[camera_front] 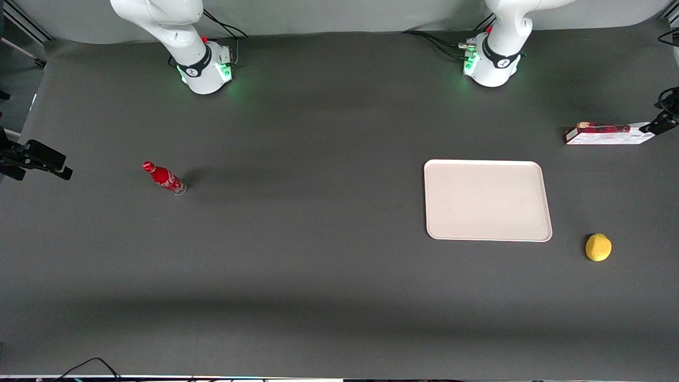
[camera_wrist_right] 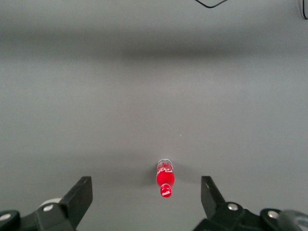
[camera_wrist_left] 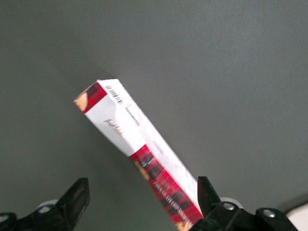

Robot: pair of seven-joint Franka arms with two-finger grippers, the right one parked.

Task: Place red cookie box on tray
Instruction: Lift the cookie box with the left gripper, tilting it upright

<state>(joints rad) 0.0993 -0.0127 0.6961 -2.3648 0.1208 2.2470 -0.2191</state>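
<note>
The red cookie box [camera_front: 607, 133] lies on the dark table in the upper half of the front view, close to the frame's edge at the working arm's end. It is farther from the front camera than the tray [camera_front: 488, 200] and apart from it, with bare table between the two. The tray has nothing on it, so the placing is not yet done.

The box's long axis runs almost level across the front frame, along the table's length. One end points toward the parked arm's end of the table and the other toward the gripper [camera_front: 656, 125], which sits at that same frame edge, right at the box's outer end. A white printed side faces the front camera, with the dark red face showing as a strip above it.

In the left wrist view the gripper [camera_wrist_left: 142, 185] is spread wide and grips nothing. The red cookie box [camera_wrist_left: 139, 154] stretches away from it on a slant: its near end sits between the fingers, close against one of them, and its barcoded end points away. My judgement is that the grasp turns on this skew, since the fingers straddle only the box's end and its length is not square to their line
</note>
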